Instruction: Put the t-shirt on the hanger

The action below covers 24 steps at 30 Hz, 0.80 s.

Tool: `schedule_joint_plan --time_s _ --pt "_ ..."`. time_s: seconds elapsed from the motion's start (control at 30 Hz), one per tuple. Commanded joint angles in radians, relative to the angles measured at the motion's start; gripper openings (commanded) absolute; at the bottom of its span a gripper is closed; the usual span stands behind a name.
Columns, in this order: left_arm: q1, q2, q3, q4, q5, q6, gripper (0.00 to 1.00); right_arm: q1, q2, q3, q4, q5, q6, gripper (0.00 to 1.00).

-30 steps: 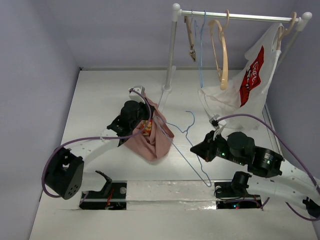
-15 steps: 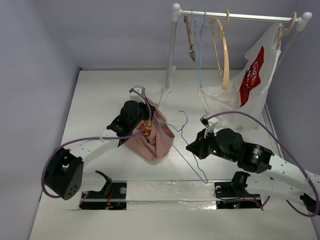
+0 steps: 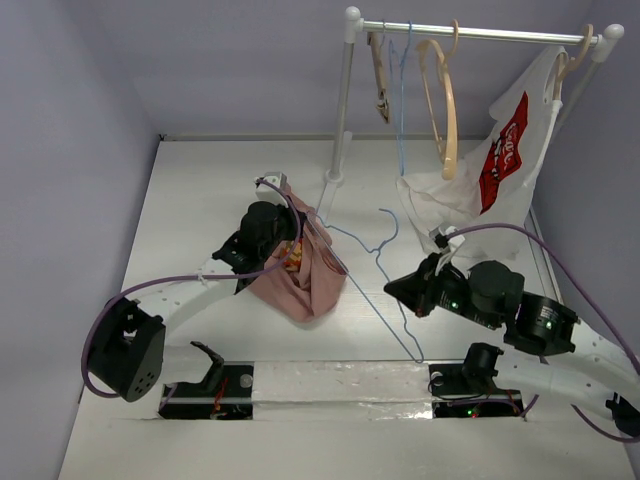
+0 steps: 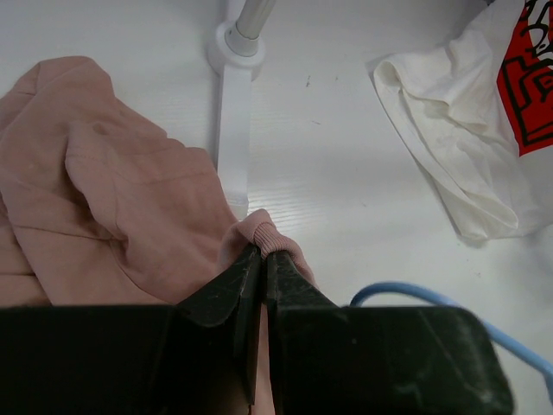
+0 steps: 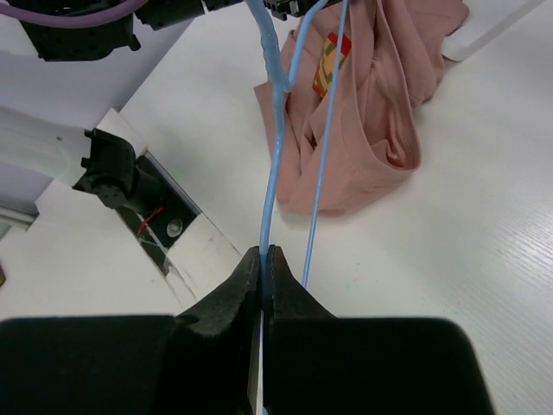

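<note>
Left wrist view shows our left hand (image 4: pixel 262 252) clamped on the t-shirt (image 4: pixel 112 199) edge to hold it up, right wrist view shows our right hand (image 5: pixel 262 251) clamped on the hanger (image 5: pixel 278 156) for threading.

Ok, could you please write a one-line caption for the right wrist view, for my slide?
Right gripper shut on the light-blue wire hanger, the dusty-pink t-shirt bunched beyond it.
</note>
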<state>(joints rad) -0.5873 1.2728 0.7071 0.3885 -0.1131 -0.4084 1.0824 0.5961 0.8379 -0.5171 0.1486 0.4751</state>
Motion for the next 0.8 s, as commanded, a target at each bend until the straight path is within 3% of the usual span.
schedule_joint_plan --time_s 0.0,0.53,0.77 --pt "0.004 -0.027 0.040 0.024 0.006 0.005 0.00 0.011 0.005 0.026 0.008 0.008 -0.001 0.00" --pt "0.004 -0.059 0.009 0.036 0.062 -0.027 0.00 0.011 0.079 -0.008 0.054 0.029 -0.012 0.00" --pt "0.004 -0.070 -0.001 0.049 0.108 -0.032 0.00 0.011 0.142 -0.043 0.158 -0.043 -0.007 0.00"
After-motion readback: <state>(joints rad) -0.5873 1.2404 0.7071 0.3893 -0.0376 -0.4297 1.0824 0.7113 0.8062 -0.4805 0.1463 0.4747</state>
